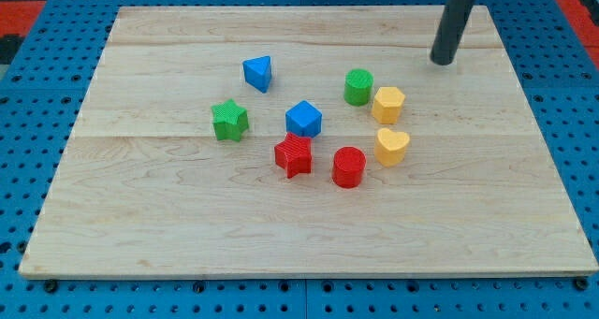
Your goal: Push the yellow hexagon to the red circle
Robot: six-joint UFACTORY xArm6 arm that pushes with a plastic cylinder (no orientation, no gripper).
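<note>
The yellow hexagon (387, 105) sits right of the board's middle, touching or nearly touching the green circle (357, 87) on its left. The red circle (348, 166) stands below and a little to the left of the hexagon, with the yellow heart (392, 146) between them on the right. My tip (441, 61) is above and to the right of the yellow hexagon, apart from it, touching no block.
A blue triangle (258, 73), a blue block (303, 119), a green star (229, 120) and a red star (294, 155) lie left of the group on the wooden board (140, 225). Blue pegboard surrounds the board.
</note>
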